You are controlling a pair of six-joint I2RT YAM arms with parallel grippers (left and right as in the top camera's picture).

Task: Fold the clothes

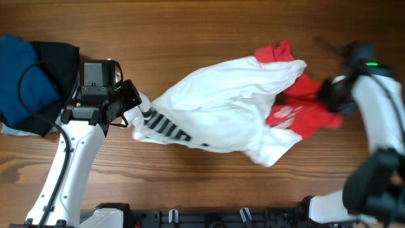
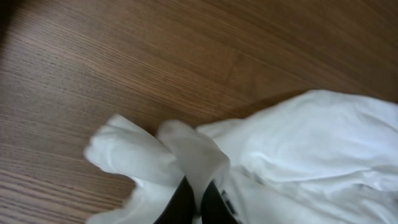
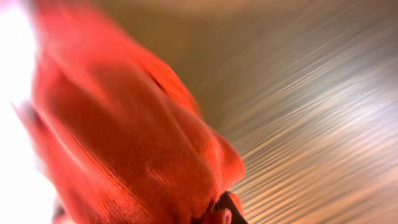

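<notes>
Centrally on the wooden bench point(image 1: 190, 31) lies a crumpled white T-shirt point(image 1: 221, 104) with black lettering, stretched from left to right. The left gripper point(image 1: 135, 106) is clamped on a bunched fold at the shirt's left end; in the left wrist view its dark fingers point(image 2: 180, 202) stand pressed together with white cloth between them. A red shirt point(image 1: 304, 117) pokes out from under the white one toward the right edge. The right gripper point(image 1: 330, 95) is closed on a bunch of that red fabric, though its wrist view is blurred. At the far left corner sits a blue garment point(image 1: 19, 76) beside a black garment point(image 1: 60, 60).
</notes>
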